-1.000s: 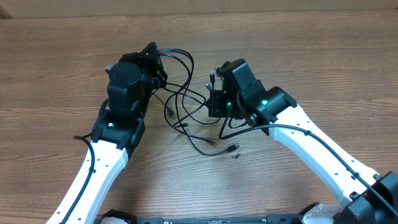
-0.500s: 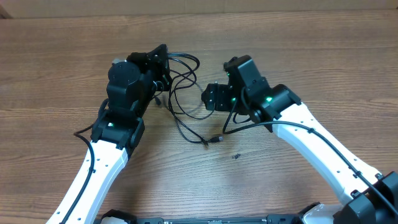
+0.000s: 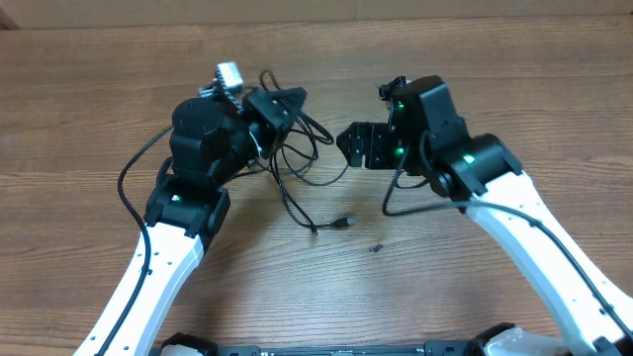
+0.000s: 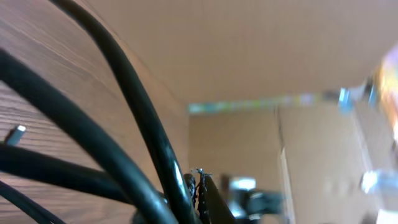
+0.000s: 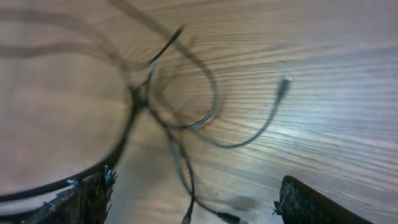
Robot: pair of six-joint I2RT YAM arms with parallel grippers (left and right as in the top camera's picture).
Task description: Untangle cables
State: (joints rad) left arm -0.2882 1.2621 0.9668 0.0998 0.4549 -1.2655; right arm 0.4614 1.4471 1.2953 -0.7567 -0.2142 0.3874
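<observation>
The cables (image 3: 300,158) are thin black wires looped together on the wooden table between the two arms. One plug end (image 3: 342,222) trails toward the front. My left gripper (image 3: 282,102) is tilted up at the loops' left edge and shut on cable strands. The left wrist view shows the thick-looking black cables (image 4: 146,134) running into the closed jaws of the left gripper (image 4: 199,190). My right gripper (image 3: 356,146) stands open just right of the tangle, holding nothing. Below the right gripper (image 5: 196,202), the right wrist view shows the cables (image 5: 186,124) and a plug (image 5: 285,81) lying on the wood.
A small dark bit (image 3: 376,247) lies on the table in front of the plug end. The left arm's own thicker black cable (image 3: 129,183) arcs out to the left. The tabletop's far edge (image 3: 316,20) meets a tan wall.
My right gripper has opened, let go of the cables and drawn back to the right. The left gripper has turned upward, and the tangle has stayed between the arms.
</observation>
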